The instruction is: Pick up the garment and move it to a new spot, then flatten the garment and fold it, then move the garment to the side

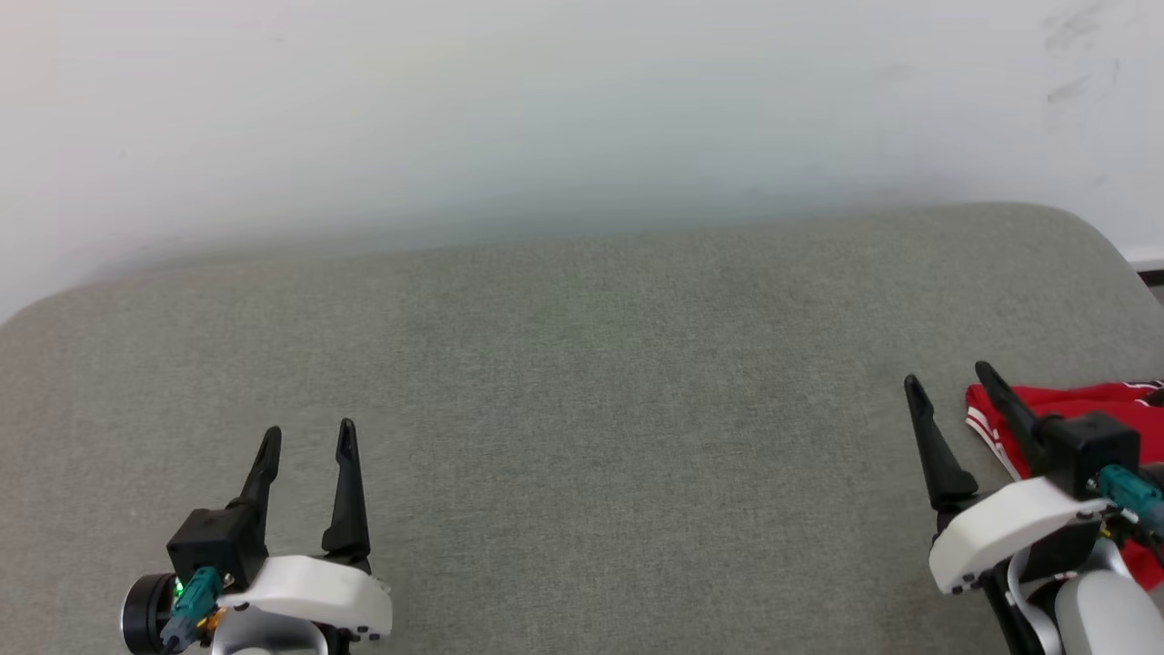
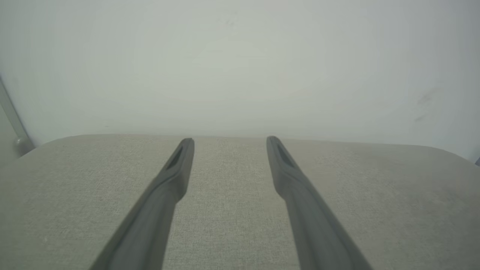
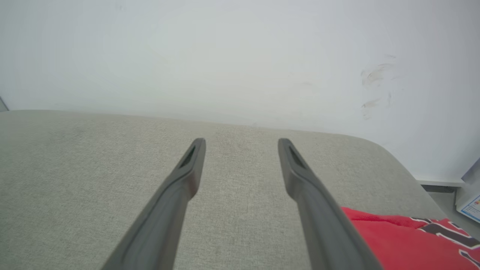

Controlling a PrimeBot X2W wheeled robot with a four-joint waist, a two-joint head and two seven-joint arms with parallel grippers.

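Observation:
The garment (image 1: 1073,405), red with striped white trim, lies folded at the far right of the grey cushioned surface (image 1: 582,382), partly hidden behind my right arm. In the right wrist view the garment (image 3: 397,240) shows red with black white-edged lettering at the lower right. My right gripper (image 1: 948,382) stands open just left of it, its right finger over the cloth's edge; whether it touches I cannot tell. Its fingers (image 3: 187,176) hold nothing. My left gripper (image 1: 307,435) is open at the lower left above bare cushion, fingers (image 2: 176,176) spread and empty.
A white wall (image 1: 582,109) rises right behind the cushion's far edge. The cushion's rounded right corner (image 3: 397,157) drops off to a floor strip and a white object (image 3: 470,204) at the far right. Bare cushion stretches between the two grippers.

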